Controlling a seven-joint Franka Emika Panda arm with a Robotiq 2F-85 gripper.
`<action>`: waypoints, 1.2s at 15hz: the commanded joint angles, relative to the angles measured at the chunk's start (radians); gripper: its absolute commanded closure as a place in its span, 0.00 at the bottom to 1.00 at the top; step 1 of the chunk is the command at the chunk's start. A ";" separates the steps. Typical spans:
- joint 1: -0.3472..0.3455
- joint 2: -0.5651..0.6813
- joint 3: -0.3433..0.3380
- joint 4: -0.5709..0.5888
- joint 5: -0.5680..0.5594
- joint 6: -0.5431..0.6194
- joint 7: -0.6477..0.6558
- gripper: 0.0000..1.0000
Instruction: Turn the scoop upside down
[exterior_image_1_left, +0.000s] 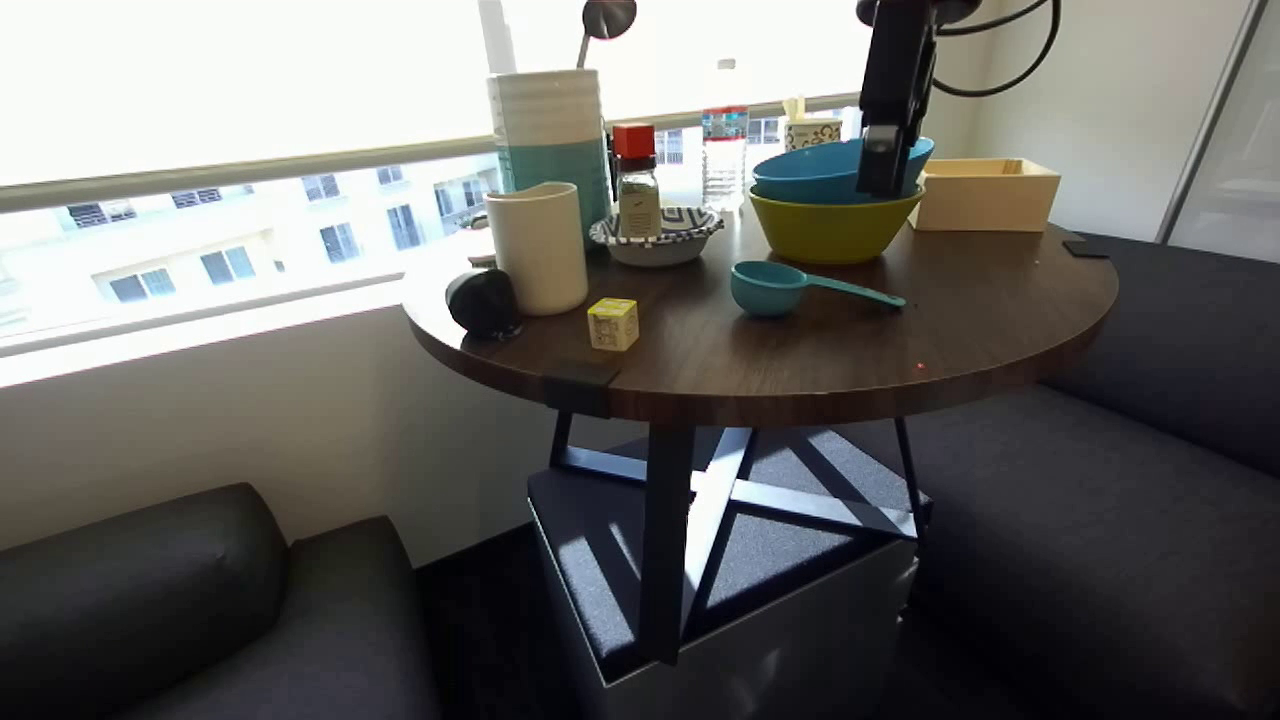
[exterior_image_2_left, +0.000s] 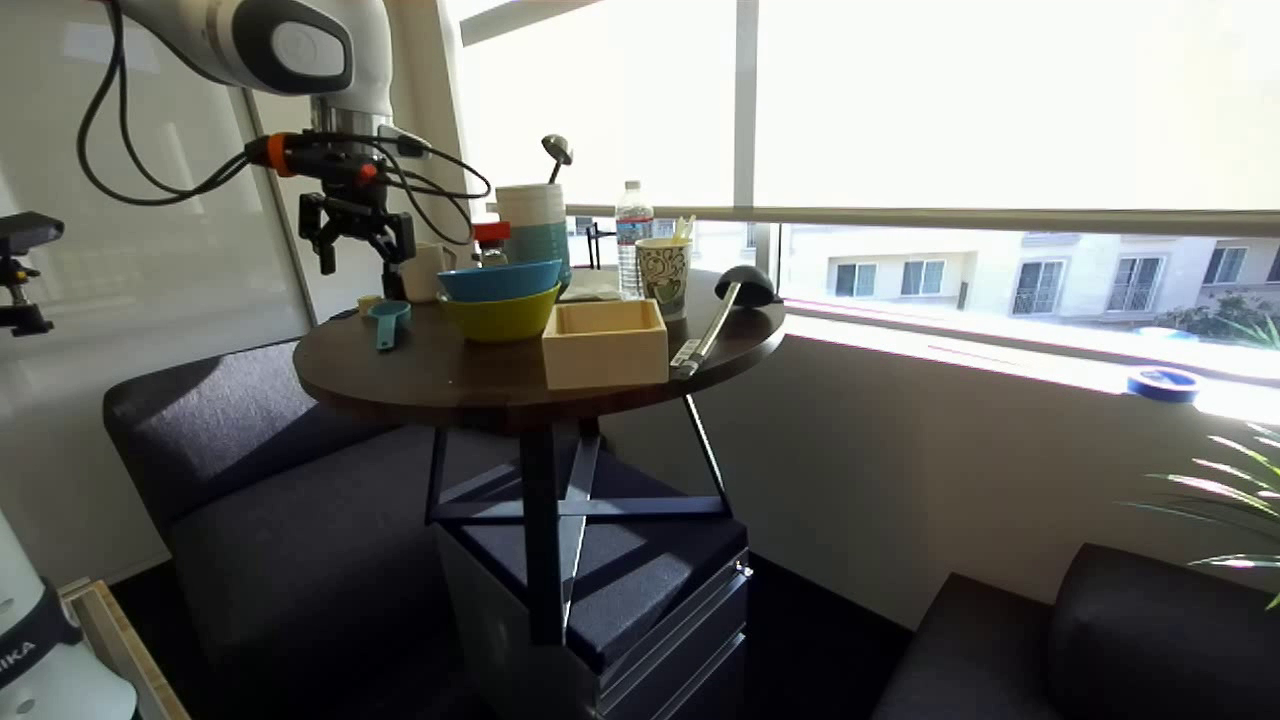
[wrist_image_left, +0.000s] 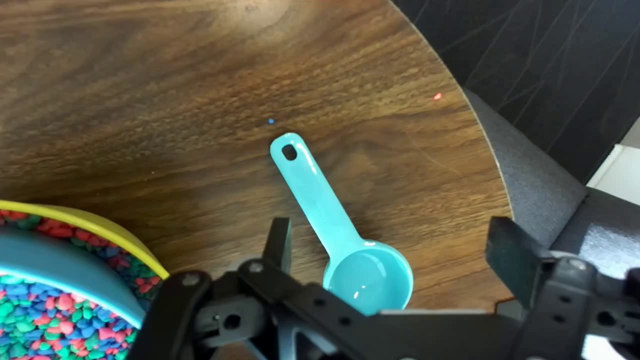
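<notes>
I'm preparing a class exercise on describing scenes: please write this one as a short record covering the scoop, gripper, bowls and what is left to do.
Tool: scoop, teal, lying on the table, hollow side up
Robot: gripper open, holding nothing, above the table
Bowls: blue bowl set in the yellow bowl
Contents: small red, green and blue pieces in both
Left to do: turn the scoop upside down; not yet done

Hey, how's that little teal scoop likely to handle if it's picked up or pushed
The scoop looks like molded plastic, so it's probably light and stiff. Its glossy surface may be slippery. Its rounded cup could rock if pushed.
</notes>
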 joint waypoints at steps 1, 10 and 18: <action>0.017 -0.028 -0.004 -0.098 0.028 0.152 -0.050 0.00; 0.047 0.012 -0.029 -0.146 0.084 0.216 -0.164 0.00; 0.052 0.058 -0.037 -0.130 0.162 0.216 -0.249 0.00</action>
